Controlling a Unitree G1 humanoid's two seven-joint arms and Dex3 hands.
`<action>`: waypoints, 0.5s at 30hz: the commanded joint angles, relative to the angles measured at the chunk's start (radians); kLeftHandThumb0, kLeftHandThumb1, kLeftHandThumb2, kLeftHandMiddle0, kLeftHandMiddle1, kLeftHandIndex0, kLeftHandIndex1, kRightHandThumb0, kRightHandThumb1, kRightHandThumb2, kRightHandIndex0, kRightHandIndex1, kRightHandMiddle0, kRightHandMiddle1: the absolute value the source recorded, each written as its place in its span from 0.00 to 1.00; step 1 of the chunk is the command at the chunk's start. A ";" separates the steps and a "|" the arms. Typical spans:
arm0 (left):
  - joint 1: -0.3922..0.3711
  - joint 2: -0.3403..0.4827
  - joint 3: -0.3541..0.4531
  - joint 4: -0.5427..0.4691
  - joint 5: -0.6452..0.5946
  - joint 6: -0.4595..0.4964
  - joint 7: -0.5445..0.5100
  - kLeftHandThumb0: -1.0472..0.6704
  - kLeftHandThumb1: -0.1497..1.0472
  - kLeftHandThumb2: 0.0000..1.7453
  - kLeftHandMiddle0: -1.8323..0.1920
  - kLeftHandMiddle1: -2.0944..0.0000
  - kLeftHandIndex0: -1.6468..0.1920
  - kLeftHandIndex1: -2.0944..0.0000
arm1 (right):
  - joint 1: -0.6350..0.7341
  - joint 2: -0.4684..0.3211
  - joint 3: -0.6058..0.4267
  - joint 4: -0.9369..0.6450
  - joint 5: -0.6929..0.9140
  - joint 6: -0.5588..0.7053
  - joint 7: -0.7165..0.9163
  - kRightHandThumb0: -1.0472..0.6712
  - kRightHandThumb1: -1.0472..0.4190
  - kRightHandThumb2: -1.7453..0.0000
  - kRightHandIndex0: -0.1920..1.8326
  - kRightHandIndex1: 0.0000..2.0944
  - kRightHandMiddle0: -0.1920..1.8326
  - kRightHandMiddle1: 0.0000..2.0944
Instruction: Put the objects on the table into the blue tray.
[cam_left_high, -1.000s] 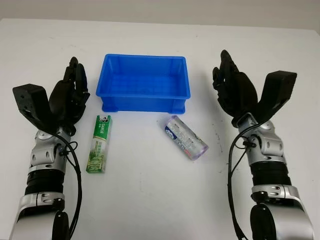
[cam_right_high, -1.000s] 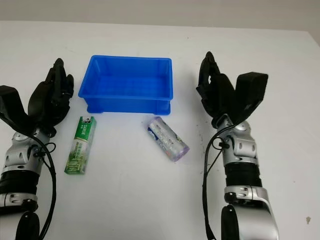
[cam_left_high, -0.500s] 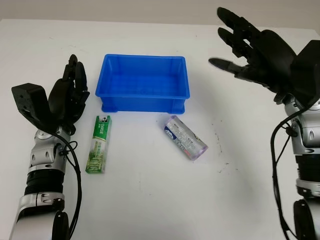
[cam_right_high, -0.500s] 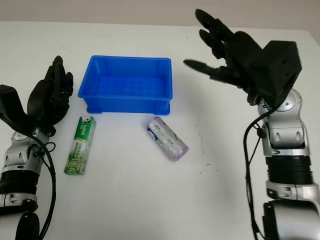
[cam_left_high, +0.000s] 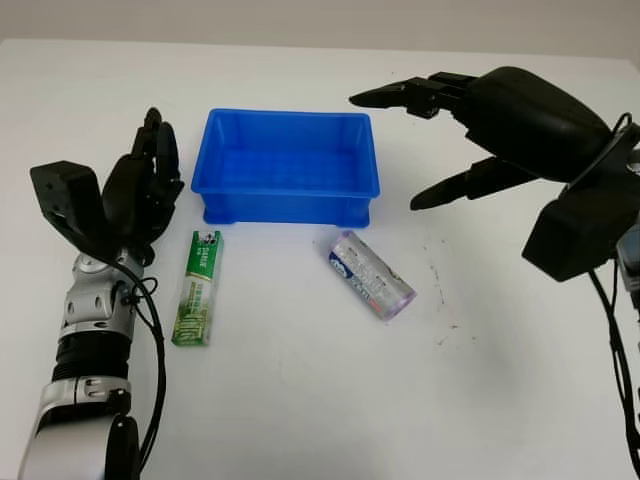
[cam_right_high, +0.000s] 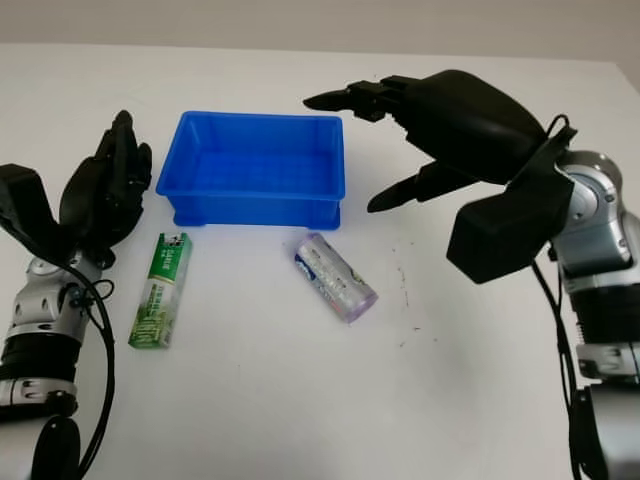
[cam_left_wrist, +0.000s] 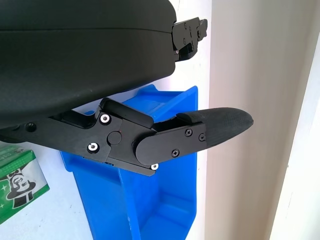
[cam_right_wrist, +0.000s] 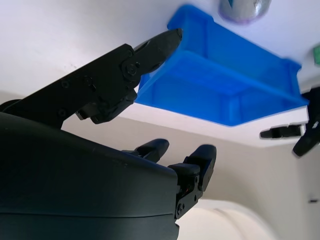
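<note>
Left eye view: right hand (cam_left_high: 470, 130), open and empty, hangs above the tube (cam_left_high: 371, 274), seemingly to grasp it.

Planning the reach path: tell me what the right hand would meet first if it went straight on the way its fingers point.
The right hand, open and raised, points toward the blue tray. Straight on, it would probably pass over the tray's near right rim; its height is hard to judge.
</note>
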 joint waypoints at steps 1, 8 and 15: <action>-0.016 0.015 0.001 -0.005 0.007 -0.004 0.003 0.16 1.00 0.38 1.00 1.00 1.00 1.00 | -0.054 -0.033 0.022 0.057 -0.062 -0.092 -0.049 0.40 0.24 0.97 0.31 0.15 0.18 0.32; -0.022 0.014 0.000 0.005 0.004 -0.012 -0.006 0.17 1.00 0.38 1.00 1.00 1.00 1.00 | -0.160 -0.084 0.084 0.167 -0.369 -0.294 -0.322 0.36 0.21 0.97 0.33 0.18 0.18 0.40; -0.032 0.020 -0.005 0.029 0.010 -0.017 -0.020 0.17 1.00 0.38 1.00 1.00 1.00 1.00 | -0.204 -0.111 0.146 0.209 -0.543 -0.352 -0.555 0.36 0.20 0.97 0.34 0.19 0.18 0.42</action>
